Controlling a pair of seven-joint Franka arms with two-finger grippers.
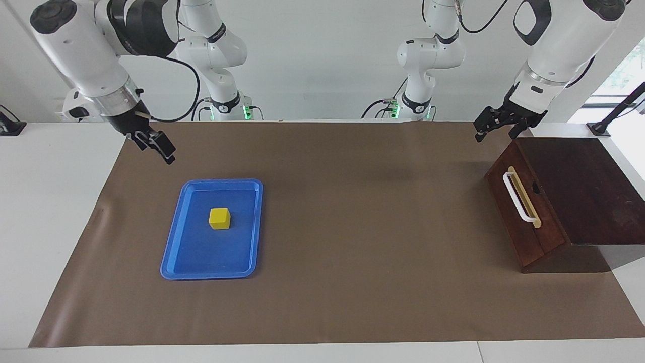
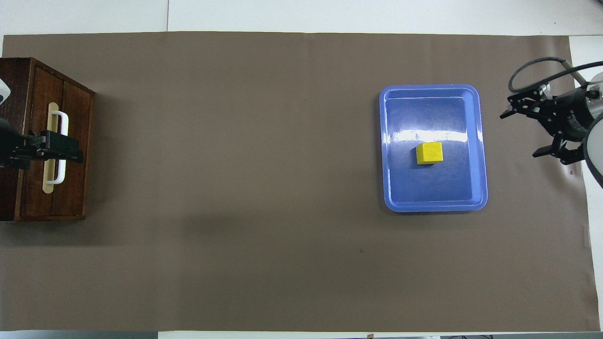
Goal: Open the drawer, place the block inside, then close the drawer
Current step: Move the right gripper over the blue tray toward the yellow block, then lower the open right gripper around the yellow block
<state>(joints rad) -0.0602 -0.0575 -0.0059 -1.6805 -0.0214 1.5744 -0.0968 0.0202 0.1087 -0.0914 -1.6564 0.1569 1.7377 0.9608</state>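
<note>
your right gripper (image 1: 169, 154) hangs above the brown mat (image 1: 352, 242), fingers spread. the small yellow cube block (image 1: 219, 218) sits in the flat blue plastic tray (image 1: 177, 242). your left gripper (image 1: 496, 126) hovers open over the shut dark reddish-brown wooden drawer (image 1: 524, 212), clear of its white bar handle (image 1: 515, 196).

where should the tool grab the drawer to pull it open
Grip the white bar handle on the drawer front. It stands off the face, so fingers can close across its middle, coming from in front, the blue tray's side.
</note>
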